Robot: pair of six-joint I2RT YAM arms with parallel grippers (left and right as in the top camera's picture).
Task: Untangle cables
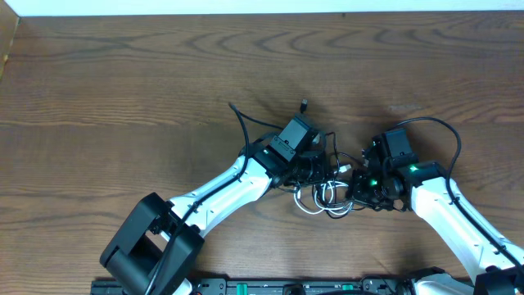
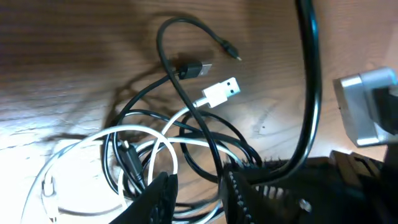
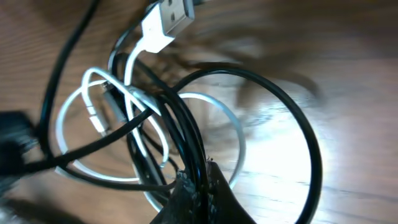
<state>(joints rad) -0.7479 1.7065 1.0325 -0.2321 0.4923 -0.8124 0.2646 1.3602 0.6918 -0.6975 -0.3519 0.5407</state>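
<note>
Right hand [image 3: 198, 186] clamped on black cable [image 3: 189, 140]; left hand [image 2: 199, 196] parted astride tangled loops of white cable [image 2: 219, 93].

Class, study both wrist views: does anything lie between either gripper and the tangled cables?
Nothing visible does. The left gripper, open, straddles strands of the black cable and white cable; the right gripper is pinched on black strands.

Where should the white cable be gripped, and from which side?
I'd grip the white cable at the plastic body of its plug, tool coming from above on the tip side. That end is tilted up off the table, sticking out past the loops; elsewhere the black cable crosses it.
</note>
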